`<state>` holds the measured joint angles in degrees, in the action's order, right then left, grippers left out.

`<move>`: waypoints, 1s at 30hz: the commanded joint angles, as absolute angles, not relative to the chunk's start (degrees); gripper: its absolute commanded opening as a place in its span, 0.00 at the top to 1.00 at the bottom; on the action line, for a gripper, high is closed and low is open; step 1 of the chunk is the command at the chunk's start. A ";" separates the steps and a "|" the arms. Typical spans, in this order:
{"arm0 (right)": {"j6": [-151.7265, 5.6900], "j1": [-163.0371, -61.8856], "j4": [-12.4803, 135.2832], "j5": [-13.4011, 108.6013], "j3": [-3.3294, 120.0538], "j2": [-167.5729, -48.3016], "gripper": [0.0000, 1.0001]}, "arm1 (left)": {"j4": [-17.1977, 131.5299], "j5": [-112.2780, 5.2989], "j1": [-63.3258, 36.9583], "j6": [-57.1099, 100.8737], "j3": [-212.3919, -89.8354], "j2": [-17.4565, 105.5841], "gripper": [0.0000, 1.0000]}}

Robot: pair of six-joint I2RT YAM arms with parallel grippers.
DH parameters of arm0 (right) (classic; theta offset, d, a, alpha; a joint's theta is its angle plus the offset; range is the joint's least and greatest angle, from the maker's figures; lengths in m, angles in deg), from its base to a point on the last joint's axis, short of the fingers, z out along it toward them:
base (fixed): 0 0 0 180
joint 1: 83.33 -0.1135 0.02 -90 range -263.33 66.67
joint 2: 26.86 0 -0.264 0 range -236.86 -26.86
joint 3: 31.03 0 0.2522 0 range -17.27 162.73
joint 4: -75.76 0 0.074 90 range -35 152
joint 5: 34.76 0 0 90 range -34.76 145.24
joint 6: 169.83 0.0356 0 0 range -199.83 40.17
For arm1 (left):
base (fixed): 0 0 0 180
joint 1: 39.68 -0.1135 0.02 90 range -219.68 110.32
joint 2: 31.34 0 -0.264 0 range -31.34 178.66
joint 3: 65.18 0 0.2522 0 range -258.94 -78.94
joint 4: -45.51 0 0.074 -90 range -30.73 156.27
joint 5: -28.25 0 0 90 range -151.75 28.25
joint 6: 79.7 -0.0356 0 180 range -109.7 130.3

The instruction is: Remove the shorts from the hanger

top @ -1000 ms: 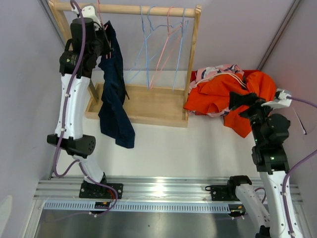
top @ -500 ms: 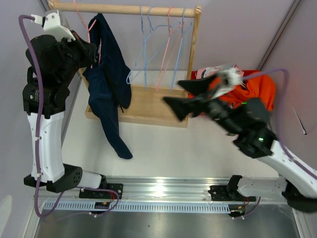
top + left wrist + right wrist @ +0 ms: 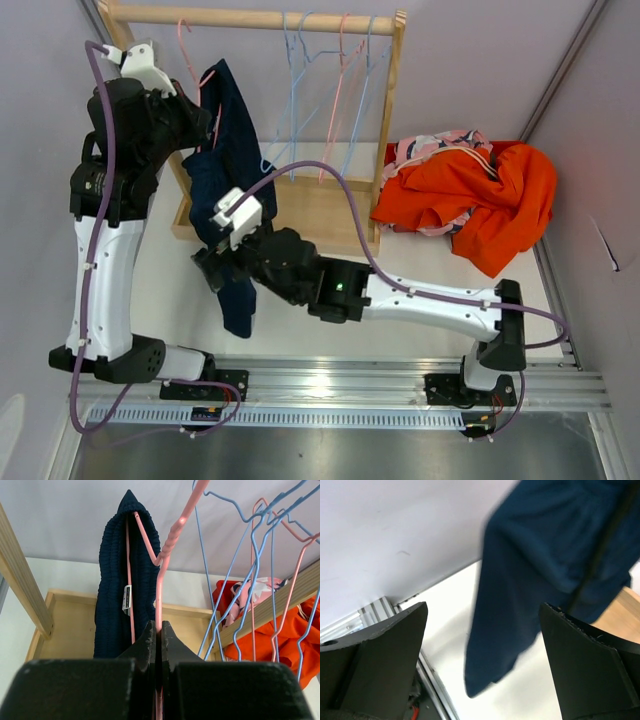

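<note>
**Left hand pinches hanger with navy shorts, right hand open at the shorts' leg**

The left hand (image 3: 156,645) is raised at the left end of the wooden rack (image 3: 300,18). Its fingers are closed tight on the wire of a pink hanger (image 3: 167,545), with no gap between them. The navy shorts (image 3: 225,200) are draped over that hanger, waistband bunched at the top and the legs hanging down in front of the rack's base board. Can't tell whether the hanger's hook sits on the rail or is just off it.

The right arm reaches across the surface (image 3: 400,270) to the left side. The right hand (image 3: 210,268) is at the lower part of the navy shorts, fingers spread as wide as they go and holding nothing. In the right wrist view the hanging leg shows in the gap between the two fingers (image 3: 380,645); contact with the cloth can't be told.

Empty hangers (image 3: 300,90), blue and pink, hang on the rail to the right of the navy shorts. The orange shorts (image 3: 470,195) lie in a heap on the surface right of the rack. The pink printed shorts (image 3: 440,145) are partly under them at the far edge.
</note>
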<state>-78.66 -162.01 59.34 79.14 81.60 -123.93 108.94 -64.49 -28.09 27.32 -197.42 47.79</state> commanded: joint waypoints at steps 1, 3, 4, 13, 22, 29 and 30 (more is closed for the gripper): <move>-78.70 -162.70 64.89 83.10 86.70 -126.95 0.01 | 101.37 -63.07 -28.17 26.74 -196.64 42.93 1.00; -77.29 -162.35 66.38 82.93 86.88 -128.19 0.01 | 100.84 -63.33 -28.17 26.56 -195.84 42.05 1.00; -76.68 -161.39 67.52 82.75 86.88 -129.33 0.01 | 100.84 -63.51 -28.17 26.56 -195.06 41.61 1.00; -76.05 -159.27 74.04 82.58 84.68 -135.13 0.82 | 100.31 -62.80 -28.17 27.09 -191.71 37.22 1.00; -73.34 -169.19 75.80 87.30 71.69 -130.58 1.00 | 99.61 -65.97 -28.17 25.86 -190.74 36.07 1.00; -65.37 -183.26 71.86 98.65 56.39 -121.35 1.00 | 100.14 -75.36 -28.26 20.86 -195.48 40.20 1.00; -64.11 -183.88 71.75 99.27 54.21 -120.56 1.00 | 100.31 -76.24 -28.17 20.68 -195.75 40.37 1.00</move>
<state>-71.28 -179.67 76.35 95.38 58.87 -123.39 112.39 -69.78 -28.02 24.37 -191.32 39.81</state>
